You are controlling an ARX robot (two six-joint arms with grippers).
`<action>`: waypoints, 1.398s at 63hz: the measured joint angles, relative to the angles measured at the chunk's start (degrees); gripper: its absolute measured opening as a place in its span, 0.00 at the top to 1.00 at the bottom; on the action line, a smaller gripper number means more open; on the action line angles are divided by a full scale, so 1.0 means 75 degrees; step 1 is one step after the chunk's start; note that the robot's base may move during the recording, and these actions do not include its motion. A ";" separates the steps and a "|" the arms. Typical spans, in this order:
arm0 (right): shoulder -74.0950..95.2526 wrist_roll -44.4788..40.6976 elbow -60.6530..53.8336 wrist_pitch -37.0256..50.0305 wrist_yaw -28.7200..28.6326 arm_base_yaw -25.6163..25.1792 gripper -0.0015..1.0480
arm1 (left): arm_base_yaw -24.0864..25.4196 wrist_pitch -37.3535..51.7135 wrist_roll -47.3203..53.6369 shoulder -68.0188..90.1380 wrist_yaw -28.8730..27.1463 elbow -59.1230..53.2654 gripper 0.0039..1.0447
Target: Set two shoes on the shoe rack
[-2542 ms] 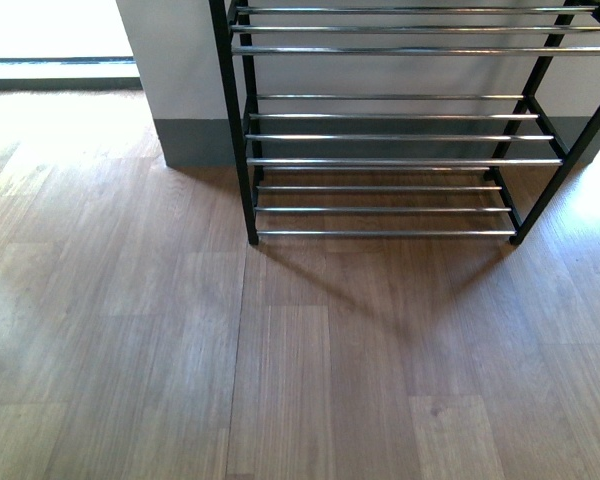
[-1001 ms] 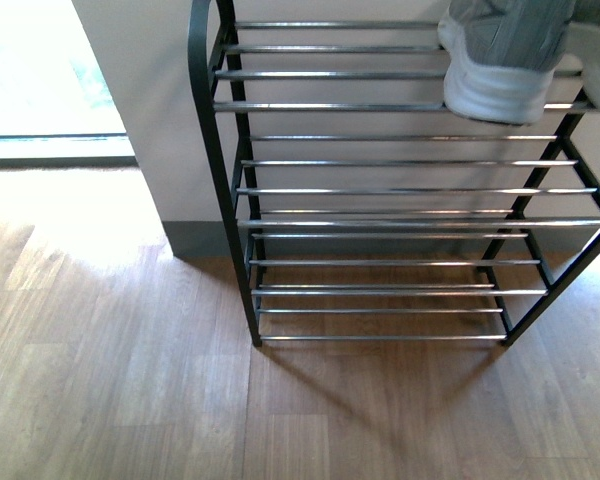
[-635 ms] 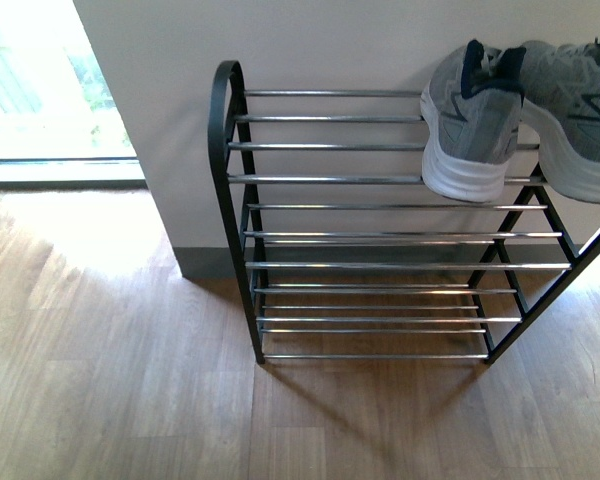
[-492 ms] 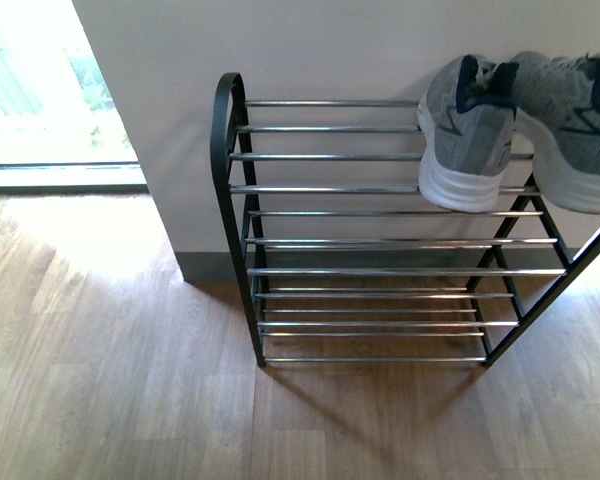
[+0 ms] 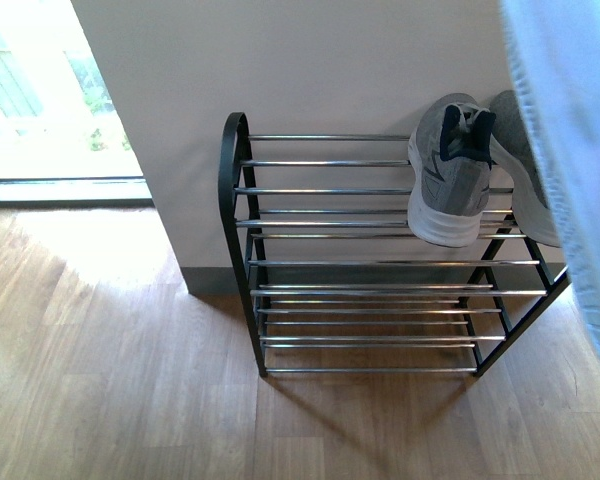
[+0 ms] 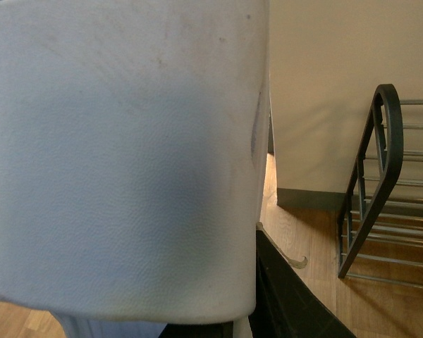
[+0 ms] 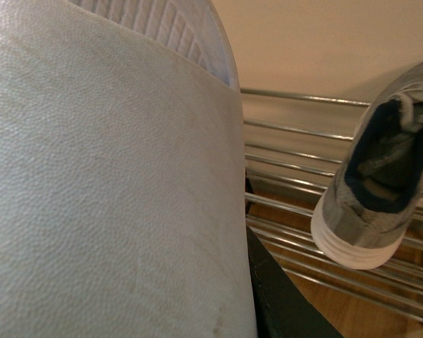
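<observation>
Sneakers [image 5: 446,185] on rack [image 5: 232,170] top tier, frame right. Left gripper [image 6: 257,303] grips left slide [image 6: 127,162], right gripper [image 7: 268,303] right slide [image 7: 106,183].

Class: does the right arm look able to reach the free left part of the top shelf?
Probably yes: both sneakers sit at the rack's right end, the top rods left of them are bare, and its slide hangs close by.

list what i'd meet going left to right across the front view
bright window → shoe rack's rounded black side bar → grey sneaker on the top tier → second grey sneaker, partly hidden → pale blue slide at the right edge
</observation>
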 joint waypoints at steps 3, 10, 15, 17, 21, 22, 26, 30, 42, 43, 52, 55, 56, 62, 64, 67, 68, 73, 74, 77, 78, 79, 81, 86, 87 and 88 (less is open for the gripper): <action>0.0358 0.0082 0.0388 -0.0210 0.0347 0.0303 0.98 | 0.0000 0.0000 0.0000 0.0000 0.0003 0.0000 0.98; 0.1099 0.0335 0.1160 -0.0647 0.1052 0.0813 0.98 | 0.0000 0.0000 0.0000 0.0000 0.0015 0.0000 0.98; 0.1763 0.0571 0.1818 -0.0982 0.1734 0.1172 0.98 | 0.0000 0.0000 0.0000 0.0000 0.0012 0.0000 0.98; 0.1958 0.0647 0.2005 -0.1070 0.1932 0.1265 0.98 | 0.0000 0.0000 0.0000 0.0000 0.0012 0.0000 0.98; 0.2521 0.0898 0.2582 -0.1370 0.2448 0.1521 0.98 | 0.0000 0.0000 0.0000 0.0000 0.0012 0.0000 0.98; 0.2611 0.0933 0.2681 -0.1419 0.2532 0.1559 0.98 | 0.0000 0.0000 0.0000 0.0000 0.0012 0.0000 0.98; 0.3159 0.1148 0.3279 -0.1731 0.3042 0.1760 0.98 | 0.0000 0.0000 0.0000 0.0000 0.0012 0.0000 0.98; 0.3687 0.1338 0.3888 -0.2037 0.3506 0.1894 0.98 | 0.0000 0.0000 0.0000 0.0000 0.0012 0.0000 0.98; 0.4995 0.1346 0.5339 -0.2302 0.5001 0.1988 0.98 | 0.0000 0.0000 0.0000 0.0000 0.0012 0.0000 0.98; 0.5065 0.1309 0.5418 -0.2285 0.5106 0.1988 0.98 | 0.0000 0.0000 0.0000 0.0000 0.0012 0.0000 0.98; 0.5776 0.0796 0.6175 -0.2328 0.5834 0.1912 0.98 | 0.0000 0.0000 0.0000 0.0000 0.0012 0.0000 0.98; 0.6012 0.0522 0.6406 -0.2296 0.6038 0.1874 0.98 | 0.0000 0.0000 0.0000 0.0000 0.0012 0.0000 0.98; 0.6123 0.0358 0.6510 -0.2253 0.6114 0.1853 0.98 | 0.0000 0.0000 0.0000 0.0000 0.0012 0.0000 0.98; 0.6508 -0.0221 0.6854 -0.2180 0.6210 0.1804 0.98 | 0.0000 0.0000 0.0000 0.0000 0.0012 0.0000 0.98; 0.6714 -0.0580 0.7058 -0.2162 0.6237 0.1784 0.98 | 0.0000 0.0000 0.0000 0.0000 0.0012 0.0000 0.98; 0.6898 -0.0935 0.7204 -0.2092 0.6271 0.1769 0.98 | 0.0000 0.0000 0.0000 0.0000 0.0012 0.0000 0.98; 0.6942 -0.1011 0.7242 -0.2095 0.6283 0.1769 0.98 | 0.0000 0.0000 0.0000 0.0000 0.0012 0.0000 0.98; 0.7224 -0.1568 0.7469 -0.2098 0.6446 0.1740 0.98 | 0.0000 0.0000 0.0000 0.0000 0.0009 0.0000 0.98; 0.7283 -0.1647 0.7519 -0.2127 0.6481 0.1717 0.98 | 0.0000 0.0000 0.0000 0.0000 0.0012 0.0000 0.98; 0.7411 -0.1734 0.7673 -0.2448 0.6551 0.1661 0.98 | 0.0000 0.0000 0.0000 0.0000 0.0012 0.0000 0.98; 0.7434 -0.1746 0.7702 -0.2535 0.6604 0.1641 0.98 | 0.0000 0.0000 0.0000 0.0000 0.0012 0.0000 0.98; 0.7458 -0.1760 0.7711 -0.2565 0.6671 0.1617 0.98 | 0.0000 0.0000 0.0000 0.0000 0.0012 0.0000 0.98; 0.7510 -0.1760 0.7772 -0.2690 0.6784 0.1571 0.98 | 0.0000 0.0000 0.0000 0.0000 0.0012 0.0000 0.98; 0.7560 -0.1824 0.7799 -0.2667 0.6942 0.1498 0.98 | 0.0000 0.0000 0.0000 0.0000 0.0009 0.0000 0.98; 0.7565 -0.1842 0.7810 -0.2661 0.6974 0.1489 0.98 | 0.0000 0.0000 0.0000 0.0000 0.0012 0.0000 0.98; 0.7586 -0.1880 0.7831 -0.2649 0.7026 0.1460 0.98 | 0.0000 0.0000 0.0000 0.0000 0.0012 0.0000 0.98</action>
